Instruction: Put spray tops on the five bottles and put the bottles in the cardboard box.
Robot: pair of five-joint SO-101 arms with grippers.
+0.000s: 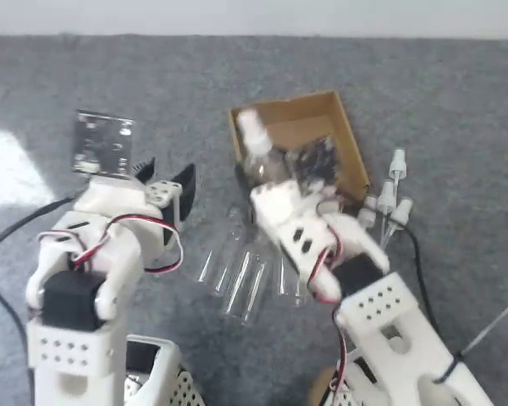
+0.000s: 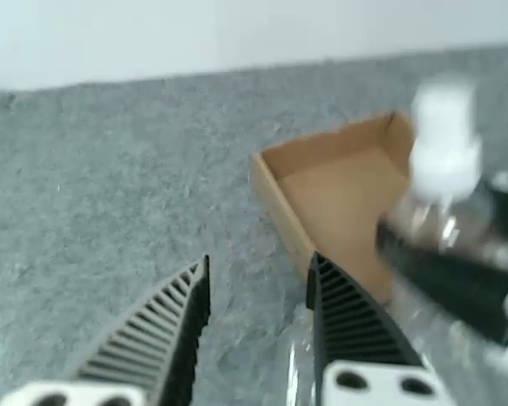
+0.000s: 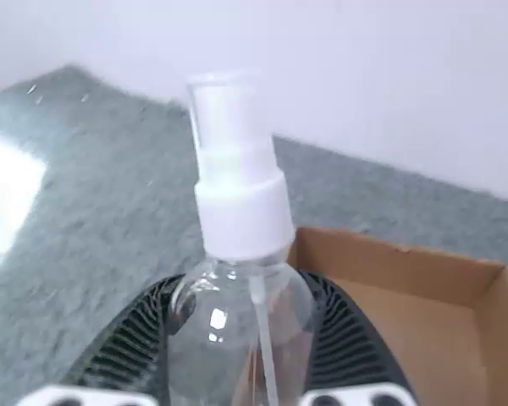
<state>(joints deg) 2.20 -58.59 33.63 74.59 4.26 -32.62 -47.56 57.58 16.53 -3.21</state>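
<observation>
Right end effector [image 3: 239, 292] clamps a spray-topped bottle [image 3: 237, 228] — by the cardboard box [image 3: 398, 266].

No legible text anywhere. The small board [image 1: 103, 144] just behind the left pincer [image 1: 165, 172] has marks, too blurred to read.

On my screens: glossy clear plastic bottle [image 3: 229, 338], smooth white plastic spray top [image 3: 237, 211], matt brown cardboard box [image 1: 309, 127], rough grey carpeted worktop [image 1: 423, 85].
</observation>
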